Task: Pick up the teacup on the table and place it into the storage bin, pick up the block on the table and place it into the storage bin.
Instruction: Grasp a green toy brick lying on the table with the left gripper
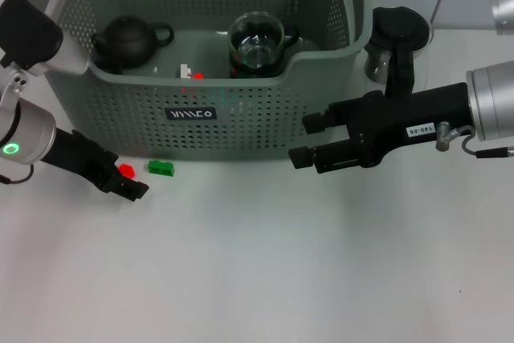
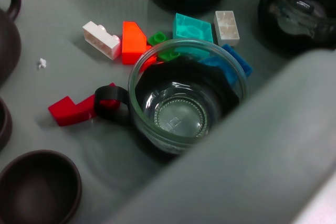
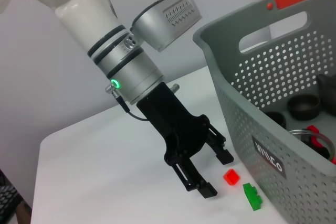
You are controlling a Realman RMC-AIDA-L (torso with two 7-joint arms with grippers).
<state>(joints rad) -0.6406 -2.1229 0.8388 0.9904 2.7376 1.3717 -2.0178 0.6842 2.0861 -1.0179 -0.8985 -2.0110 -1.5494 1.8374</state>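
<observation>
The grey perforated storage bin stands at the back of the table. Inside it a glass teacup with a black handle stands upright among loose blocks. On the table in front of the bin's left part lie a small red block and a green block. My left gripper is low over the table and open, with the red block at its fingertips. My right gripper hovers open and empty before the bin's right front.
A dark teapot sits in the bin's left part, and dark clay cups lie near the glass one. Behind my right arm, a glass jar with a black lid stands right of the bin. White table stretches in front.
</observation>
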